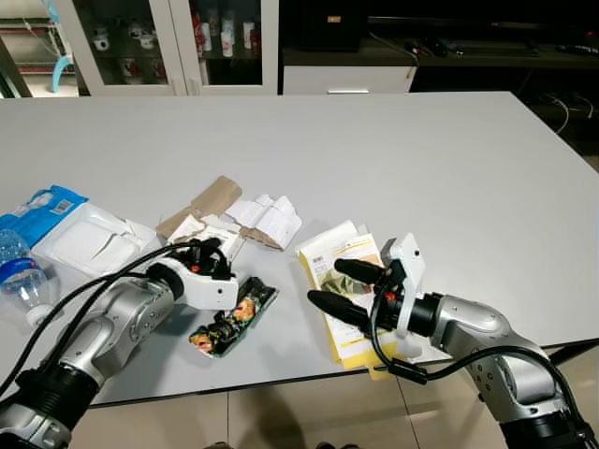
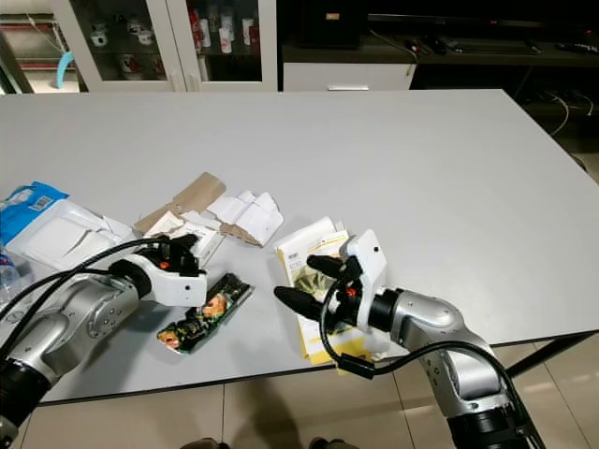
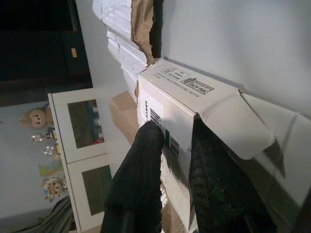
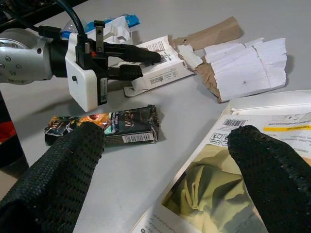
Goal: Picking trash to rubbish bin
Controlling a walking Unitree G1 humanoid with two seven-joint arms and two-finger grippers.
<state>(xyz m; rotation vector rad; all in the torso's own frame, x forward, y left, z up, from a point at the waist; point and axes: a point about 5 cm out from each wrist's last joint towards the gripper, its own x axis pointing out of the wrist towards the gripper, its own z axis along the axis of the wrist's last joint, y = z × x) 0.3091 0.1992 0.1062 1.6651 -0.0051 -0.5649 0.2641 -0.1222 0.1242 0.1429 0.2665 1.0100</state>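
Two grippers face your trash on the grey surface (image 1: 449,159): the left gripper (image 1: 211,250) is clenched on the small white cardboard box (image 3: 180,104); the right gripper (image 1: 344,285) hangs spread, released, directly over the flat yellow-and-white packet (image 1: 339,257), nearest it.

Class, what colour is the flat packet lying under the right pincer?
Mostly white with yellow edging: the flat packet beneath the right pincer. The left eye view shows it best.

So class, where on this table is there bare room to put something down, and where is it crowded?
Free: the far half of the table and the right side beyond the yellow-and-white packet. Crowded: the near left, with torn cardboard, snack wrapper, plastic bottle and both grippers.
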